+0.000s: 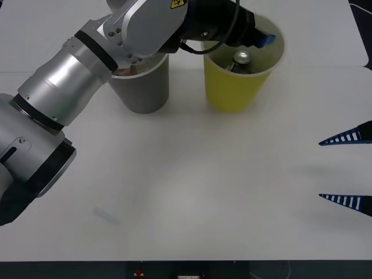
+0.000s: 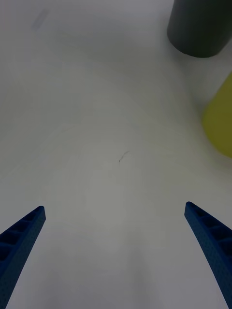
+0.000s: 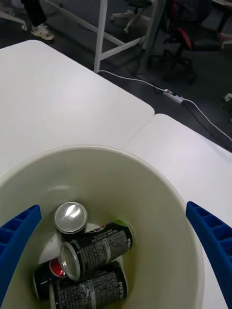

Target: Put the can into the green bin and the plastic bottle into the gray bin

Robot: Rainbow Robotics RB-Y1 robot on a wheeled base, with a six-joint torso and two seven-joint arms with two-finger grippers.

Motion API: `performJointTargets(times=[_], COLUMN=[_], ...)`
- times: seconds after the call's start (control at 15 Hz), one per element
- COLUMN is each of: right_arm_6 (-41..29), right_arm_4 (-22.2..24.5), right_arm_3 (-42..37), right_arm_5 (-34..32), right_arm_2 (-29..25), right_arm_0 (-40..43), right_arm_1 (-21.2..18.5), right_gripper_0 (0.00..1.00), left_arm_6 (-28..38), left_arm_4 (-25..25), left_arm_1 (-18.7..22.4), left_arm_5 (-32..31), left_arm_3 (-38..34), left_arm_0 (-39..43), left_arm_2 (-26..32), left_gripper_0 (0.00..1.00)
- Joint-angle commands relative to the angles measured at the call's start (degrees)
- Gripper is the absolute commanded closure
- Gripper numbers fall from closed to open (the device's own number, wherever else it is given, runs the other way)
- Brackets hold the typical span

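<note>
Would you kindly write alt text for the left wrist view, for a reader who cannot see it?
The left gripper, fingers open, hangs over the green bin, looking down into its pale inside, where several cans lie piled, one silver can showing its top. Beyond the rim are the white table and a dark floor with cables.

Place: an office or lab workroom.
Tables: plain white tables (image 3: 72, 96) pushed edge to edge.
Floor: dark, with a power strip (image 3: 173, 96) and trailing cable.
Seating: wheeled office chairs (image 3: 181, 43) behind.
</note>
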Motion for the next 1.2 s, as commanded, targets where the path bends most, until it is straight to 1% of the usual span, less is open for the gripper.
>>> performJointTargets(times=[0.07,0.13,0.2,0.33,0.47,0.53,0.6,0.73,0.8,1.0,1.2], right_arm_6=[0.0,0.0,0.0,0.0,0.0,0.0,0.0,0.0,0.0,0.0,0.0], right_arm_4=[0.0,0.0,0.0,0.0,0.0,0.0,0.0,0.0,0.0,0.0,0.0], right_arm_3=[0.0,0.0,0.0,0.0,0.0,0.0,0.0,0.0,0.0,0.0,0.0], right_arm_5=[0.0,0.0,0.0,0.0,0.0,0.0,0.0,0.0,0.0,0.0,0.0], right_arm_2=[0.0,0.0,0.0,0.0,0.0,0.0,0.0,0.0,0.0,0.0,0.0], right_arm_0=[0.0,0.0,0.0,0.0,0.0,0.0,0.0,0.0,0.0,0.0,0.0], right_arm_1=[0.0,0.0,0.0,0.0,0.0,0.0,0.0,0.0,0.0,0.0,0.0], right_gripper_0=[0.0,0.0,0.0,0.0,0.0,0.0,0.0,0.0,0.0,0.0,0.0], left_arm_6=[-1.95,-2.92,-3.71,-7.14,-10.04,-11.53,-11.97,-12.94,-14.7,-22.26,-27.62], left_arm_4=[3.85,5.34,5.96,7.45,10.0,12.11,13.78,16.24,17.74,22.48,24.94], left_arm_1=[4.4,6.51,7.47,8.79,9.32,10.29,11.69,14.68,15.82,18.55,22.42], left_arm_5=[-0.25,-1.4,-3.15,-9.75,-14.4,-16.95,-18.18,-18.36,-18.36,-18.36,-19.41], left_arm_3=[-9.15,-13.54,-16.27,-23.65,-28.04,-30.59,-33.4,-38.33,-40.52,-43.51,-47.64], left_arm_0=[5.71,8.17,9.67,14.41,18.63,21.18,23.73,28.65,31.11,38.06,45.26], left_arm_2=[0.91,1.61,3.02,8.56,13.22,15.5,16.73,17.87,18.75,21.13,23.94], left_gripper_0=[0.0,0.0,0.0,0.0,0.0,0.0,0.0,0.0,0.0,0.0,0.0])
